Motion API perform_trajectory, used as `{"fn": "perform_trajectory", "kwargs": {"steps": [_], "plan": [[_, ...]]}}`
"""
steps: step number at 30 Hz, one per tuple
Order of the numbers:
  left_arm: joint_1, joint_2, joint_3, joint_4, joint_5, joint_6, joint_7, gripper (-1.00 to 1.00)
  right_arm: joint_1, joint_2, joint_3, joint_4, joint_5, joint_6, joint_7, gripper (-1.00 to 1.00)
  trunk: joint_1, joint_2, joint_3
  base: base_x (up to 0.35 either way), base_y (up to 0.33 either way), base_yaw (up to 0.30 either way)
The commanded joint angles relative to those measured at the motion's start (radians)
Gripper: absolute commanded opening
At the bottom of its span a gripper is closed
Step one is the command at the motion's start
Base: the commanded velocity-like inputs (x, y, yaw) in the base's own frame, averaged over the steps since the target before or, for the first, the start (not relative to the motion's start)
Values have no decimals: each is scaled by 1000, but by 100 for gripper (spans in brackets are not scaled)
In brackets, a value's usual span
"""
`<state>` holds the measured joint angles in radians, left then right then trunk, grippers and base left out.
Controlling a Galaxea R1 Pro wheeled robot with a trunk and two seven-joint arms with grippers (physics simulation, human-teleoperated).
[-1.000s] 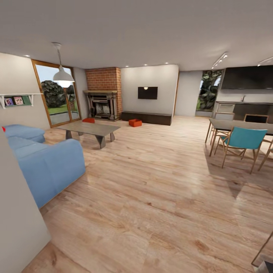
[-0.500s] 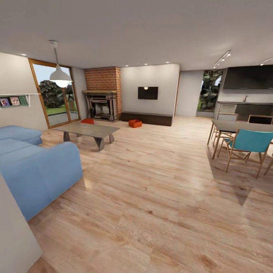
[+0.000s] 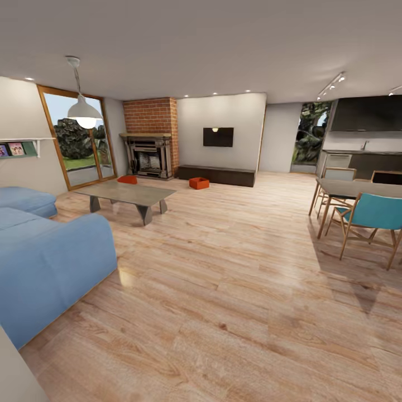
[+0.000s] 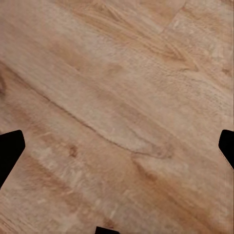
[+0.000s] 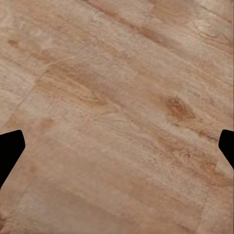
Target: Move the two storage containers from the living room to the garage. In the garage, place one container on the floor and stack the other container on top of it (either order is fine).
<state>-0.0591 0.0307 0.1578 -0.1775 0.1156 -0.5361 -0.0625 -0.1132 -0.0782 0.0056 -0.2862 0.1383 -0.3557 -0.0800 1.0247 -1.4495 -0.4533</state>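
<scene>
Jaws of both arms stand wide and hold nothing: in each wrist view two dark fingertips sit far apart at the frame's edges, with bare plank flooring between them. Left gripper (image 4: 117, 146) and right gripper (image 5: 117, 144) both face the light wood floor (image 3: 234, 290), so nothing of the task lies between or near either pair of jaws.

Living room, seen from the head camera, largest features first: blue sofa (image 3: 50, 262) on the left; grey coffee table (image 3: 125, 194) beyond it; dining table with a teal chair (image 3: 373, 215) on the right; brick fireplace (image 3: 149, 137) and dark low cabinet (image 3: 216, 175) against the far wall; a pendant lamp (image 3: 85, 109) above.

Two storage containers, small and orange-red at this range, rest on the floor well ahead of the jaws: the nearer container (image 3: 199, 182) just in front of the cabinet, the farther container (image 3: 127, 179) beside the fireplace hearth, behind the coffee table.

Step in hand, as judged: the approach drive. A clean run would keep to the open floor between coffee table and dining table, head for the container by the cabinet, and stop square to it with jaws kept wide.
</scene>
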Motion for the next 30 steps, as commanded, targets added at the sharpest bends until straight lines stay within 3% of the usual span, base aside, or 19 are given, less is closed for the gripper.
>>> {"fn": "perform_trajectory", "kwargs": {"steps": [1, 9, 30], "plan": [[-1, 0, 0, 1, 10, -2, -7, 100, -1, 0, 1, 1, 11, -2, -7, 100, 0, 0, -1, 169, 0, 0], [-1, 1, 1, 0, 11, -2, -4, 100, -1, 0, 1, 1, 11, -2, -8, 100, 0, 0, -1, 134, 0, 0], [-1, 15, 1, -2, 12, -2, 18, 100, -1, 1, 1, 1, 12, -2, -8, 100, 0, 0, -1, 325, 0, 0]]}}
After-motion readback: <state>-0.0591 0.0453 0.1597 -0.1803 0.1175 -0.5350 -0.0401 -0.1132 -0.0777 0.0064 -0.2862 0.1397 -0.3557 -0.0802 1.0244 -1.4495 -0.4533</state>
